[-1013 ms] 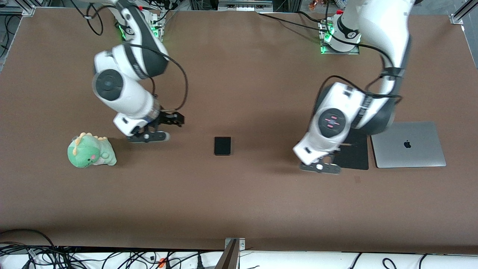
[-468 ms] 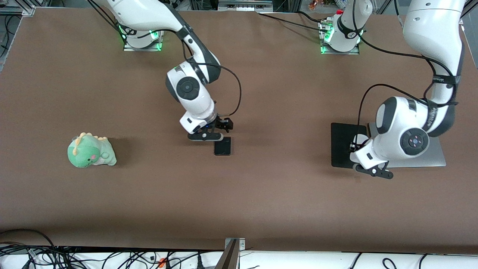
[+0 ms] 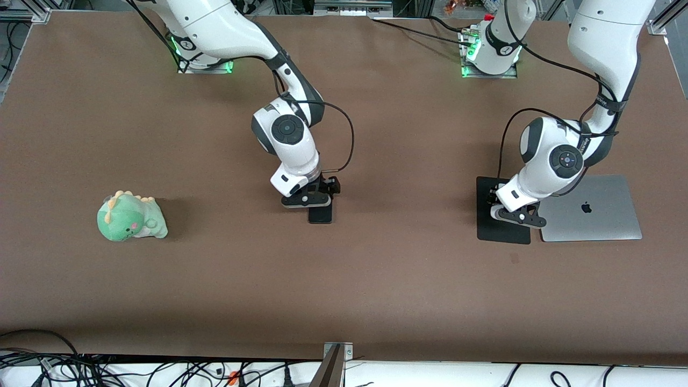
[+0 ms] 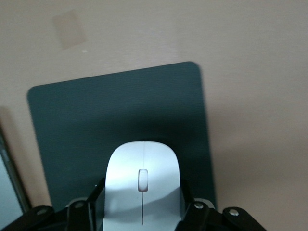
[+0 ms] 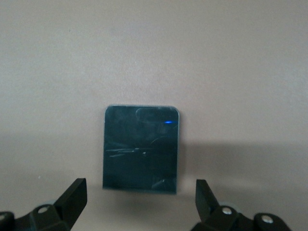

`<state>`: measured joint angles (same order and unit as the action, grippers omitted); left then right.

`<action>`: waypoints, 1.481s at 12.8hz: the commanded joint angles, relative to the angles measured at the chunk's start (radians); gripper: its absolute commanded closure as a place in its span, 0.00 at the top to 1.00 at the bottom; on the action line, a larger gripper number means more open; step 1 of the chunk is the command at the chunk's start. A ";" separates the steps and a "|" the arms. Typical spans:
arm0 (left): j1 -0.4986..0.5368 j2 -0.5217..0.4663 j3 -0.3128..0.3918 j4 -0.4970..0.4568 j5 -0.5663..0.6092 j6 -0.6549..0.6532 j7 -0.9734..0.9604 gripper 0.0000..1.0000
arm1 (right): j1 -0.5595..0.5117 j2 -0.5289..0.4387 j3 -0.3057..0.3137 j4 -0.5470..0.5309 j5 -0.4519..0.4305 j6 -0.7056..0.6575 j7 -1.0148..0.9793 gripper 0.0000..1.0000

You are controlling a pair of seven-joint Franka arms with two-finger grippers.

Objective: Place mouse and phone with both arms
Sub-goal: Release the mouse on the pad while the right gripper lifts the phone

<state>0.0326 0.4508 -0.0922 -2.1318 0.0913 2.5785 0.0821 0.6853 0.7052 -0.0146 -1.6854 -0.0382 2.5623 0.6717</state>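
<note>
- Front view: the right gripper (image 3: 317, 194) hangs over the phone (image 3: 320, 214), which lies flat at mid-table. A green plush dinosaur (image 3: 130, 217) sits at the phone's nine o'clock, well apart, toward the right arm's end. The left gripper (image 3: 508, 207) is over the black mouse pad (image 3: 500, 228), with a closed silver laptop (image 3: 596, 209) touching the pad at its three o'clock.
- Left wrist view: the left gripper (image 4: 143, 211) is clamped on the white mouse (image 4: 143, 185), a finger (image 4: 91, 204) on each flank, directly above the mouse pad (image 4: 96, 125).
- Right wrist view: the right gripper (image 5: 139, 199) has its fingers (image 5: 74, 195) spread wide apart, straddling the phone (image 5: 140, 149) without touching it; the phone rests on the brown table (image 5: 154, 48).
</note>
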 commanded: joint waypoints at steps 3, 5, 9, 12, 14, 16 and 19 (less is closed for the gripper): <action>0.026 0.025 -0.009 0.009 -0.002 0.037 -0.071 1.00 | 0.019 0.095 -0.018 0.075 -0.032 0.054 0.037 1.00; 0.026 0.017 -0.012 0.030 -0.002 0.029 -0.068 1.00 | 0.019 0.112 -0.022 0.076 -0.026 0.073 0.040 1.00; 0.015 0.009 -0.014 0.234 -0.001 -0.272 -0.070 1.00 | 0.014 0.117 -0.021 0.076 -0.023 0.075 0.051 0.92; -0.007 0.009 -0.015 0.416 -0.001 -0.533 -0.070 1.00 | -0.003 0.109 -0.022 0.076 -0.022 0.069 0.037 0.55; -0.007 0.002 -0.017 0.541 -0.001 -0.715 -0.061 1.00 | -0.021 0.088 -0.022 0.075 -0.022 0.040 0.023 0.50; -0.007 -0.027 -0.017 0.637 -0.004 -0.842 -0.048 1.00 | -0.070 0.030 -0.022 0.067 -0.022 -0.063 -0.061 0.50; -0.010 -0.057 -0.044 0.762 -0.015 -0.977 -0.053 1.00 | -0.186 -0.070 -0.024 0.026 -0.020 -0.210 -0.267 0.50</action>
<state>0.0273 0.4051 -0.1140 -1.4502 0.0906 1.6870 0.0227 0.5767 0.7279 -0.0537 -1.6074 -0.0478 2.4316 0.5198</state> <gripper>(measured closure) 0.000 0.203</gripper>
